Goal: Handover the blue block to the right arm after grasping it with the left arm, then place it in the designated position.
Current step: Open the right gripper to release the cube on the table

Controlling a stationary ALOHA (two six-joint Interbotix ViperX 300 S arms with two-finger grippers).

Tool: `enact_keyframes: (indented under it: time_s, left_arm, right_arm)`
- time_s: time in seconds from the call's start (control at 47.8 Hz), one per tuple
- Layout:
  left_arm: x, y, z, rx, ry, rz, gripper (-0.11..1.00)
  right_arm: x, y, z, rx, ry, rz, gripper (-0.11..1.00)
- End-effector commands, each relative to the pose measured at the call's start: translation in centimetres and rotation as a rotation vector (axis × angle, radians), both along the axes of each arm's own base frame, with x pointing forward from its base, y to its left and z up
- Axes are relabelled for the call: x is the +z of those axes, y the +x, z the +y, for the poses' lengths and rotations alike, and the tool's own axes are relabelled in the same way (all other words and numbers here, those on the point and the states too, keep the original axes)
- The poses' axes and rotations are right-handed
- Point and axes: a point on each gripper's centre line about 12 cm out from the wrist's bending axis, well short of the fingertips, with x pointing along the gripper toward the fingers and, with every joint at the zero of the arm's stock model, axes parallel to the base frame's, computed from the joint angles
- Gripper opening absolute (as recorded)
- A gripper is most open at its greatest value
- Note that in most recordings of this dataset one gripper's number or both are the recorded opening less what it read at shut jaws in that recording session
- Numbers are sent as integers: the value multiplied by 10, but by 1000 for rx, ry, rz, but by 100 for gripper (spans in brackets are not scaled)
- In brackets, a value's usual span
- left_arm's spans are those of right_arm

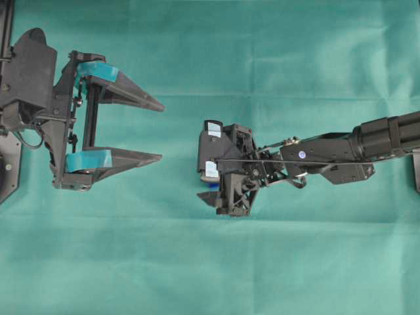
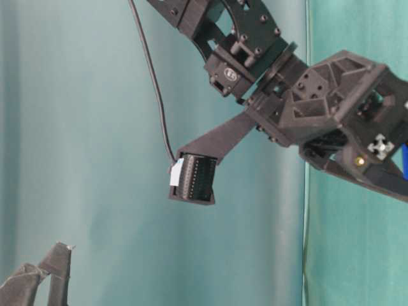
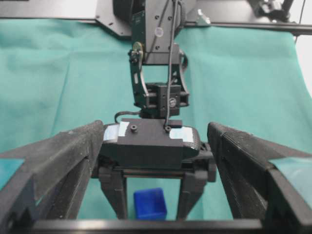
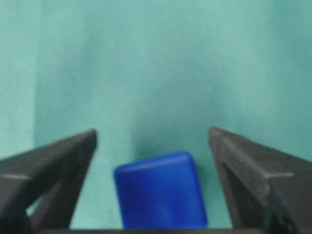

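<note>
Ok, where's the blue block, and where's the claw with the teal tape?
blue block [image 4: 160, 192]: right wrist view, its front face.
left gripper [image 1: 162, 131]: overhead view, midway between its fingertips.

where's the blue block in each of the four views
Overhead: only a blue sliver of the blue block under the right tool's camera box, centre.
Table-level: a thin blue strip at the right edge, likely the block.
Left wrist: bottom centre, on the green cloth between the right tool's fingers.
Right wrist: bottom centre, fingers clear of it.
Shared landmark: the right tool.
</note>
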Motion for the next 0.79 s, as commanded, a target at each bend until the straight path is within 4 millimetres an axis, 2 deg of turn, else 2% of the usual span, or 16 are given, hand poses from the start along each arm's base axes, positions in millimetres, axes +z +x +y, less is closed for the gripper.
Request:
enact_keyframes:
  time_s: [0.0,0.167,0.314,0.523,0.774]
  left_arm:
    - [9,0,1,3,2,-28,100]
    - [9,0,1,3,1,-28,100]
    - [9,0,1,3,2,-28,100]
    - [10,0,1,3,1,-29,100]
    - [9,0,1,3,2,-28,100]
  right_arm:
    - [17,5,0,-4,7,-44,95]
    - [16,5,0,-6,7,-40,94]
    - [24,5,0,-6,7,-55,94]
    - [58,-1,-3,-16,-13,-91,94]
    - [108,-19,-6,-37,-49,-121,94]
